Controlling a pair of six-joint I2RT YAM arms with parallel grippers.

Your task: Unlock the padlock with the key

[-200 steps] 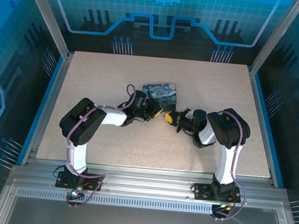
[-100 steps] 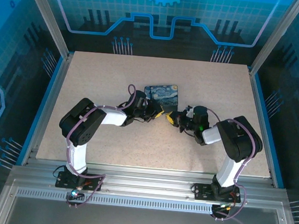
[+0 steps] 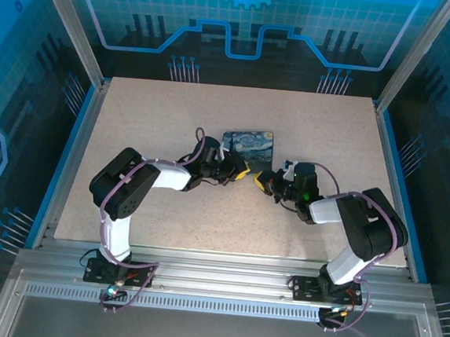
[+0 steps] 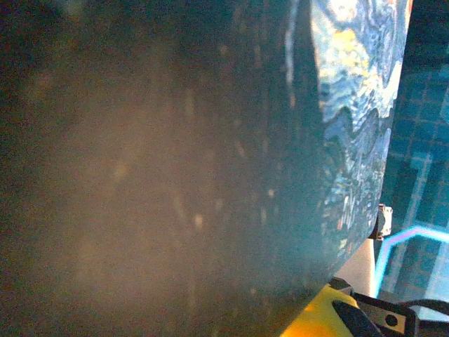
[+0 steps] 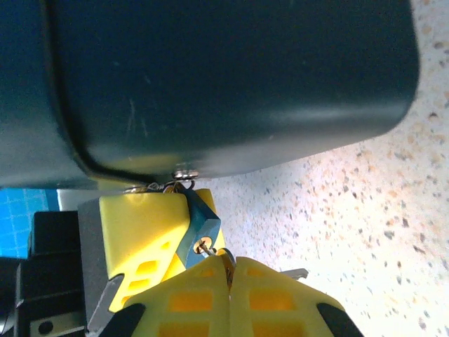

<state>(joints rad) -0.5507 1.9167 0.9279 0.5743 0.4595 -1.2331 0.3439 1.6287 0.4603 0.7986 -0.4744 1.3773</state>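
Padlock [image 5: 198, 223] hangs off the zip hardware at the edge of the dark case [image 3: 248, 145], mid-worktop [image 3: 331, 130], between the two arms. The left end effector [image 3: 240, 171] has a yellow finger [image 5: 140, 235] against the lock body, probably bracing it so it can't swing, but I can't tell if it's apart or clamped. Right end effector [image 5: 231, 272] is pressed together on the key [image 5: 225, 257] with the tip at the keyhole, so I read this as the insert/turn stage; case is shut, contents hidden.
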